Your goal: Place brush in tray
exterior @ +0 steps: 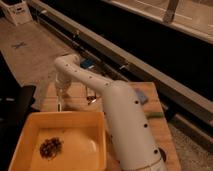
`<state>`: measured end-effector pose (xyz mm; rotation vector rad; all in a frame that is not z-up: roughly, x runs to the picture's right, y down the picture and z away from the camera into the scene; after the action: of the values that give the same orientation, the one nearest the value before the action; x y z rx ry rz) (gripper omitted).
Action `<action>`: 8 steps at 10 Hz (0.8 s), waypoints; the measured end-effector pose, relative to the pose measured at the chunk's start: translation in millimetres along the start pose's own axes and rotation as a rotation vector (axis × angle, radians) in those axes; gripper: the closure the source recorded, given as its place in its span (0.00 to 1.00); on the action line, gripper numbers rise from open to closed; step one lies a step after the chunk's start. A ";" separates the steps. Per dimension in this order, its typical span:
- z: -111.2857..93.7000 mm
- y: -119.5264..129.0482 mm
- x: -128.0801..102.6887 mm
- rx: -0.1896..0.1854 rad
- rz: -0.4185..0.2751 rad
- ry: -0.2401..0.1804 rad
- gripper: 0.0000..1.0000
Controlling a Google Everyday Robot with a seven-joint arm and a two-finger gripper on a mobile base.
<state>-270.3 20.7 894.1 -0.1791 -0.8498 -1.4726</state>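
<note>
1. The arm (125,125) is covered in a smooth white shell, with rounded edges throughout and a faint sheen where light is caught.
2. The nearest segment is thick and barrel-like; beyond it the shell is narrowed into a slimmer tube.
3. A rounded white cap is seen at the bend of the slim tube.
4. Small dark dots, like screws or holes, are spaced in a row along the thick segment, and smaller ones along the slim tube.
5. A dark round object stands on the table near the thick segment's lower edge.
6. The gripper (60,101) is seen as a thin, pale piece at the arm's end, just above the far rim of the tray (75,115).
</note>
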 end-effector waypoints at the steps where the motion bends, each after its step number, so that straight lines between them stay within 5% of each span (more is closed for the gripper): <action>1: -20.4 8.9 5.3 -0.016 0.045 0.041 0.82; 4: -62.7 14.3 11.1 -0.060 0.126 0.117 0.82; 8: -100.5 1.7 -8.1 -0.028 0.184 0.156 0.82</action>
<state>-228.5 -32.0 819.0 -0.1571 -0.6687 -1.3088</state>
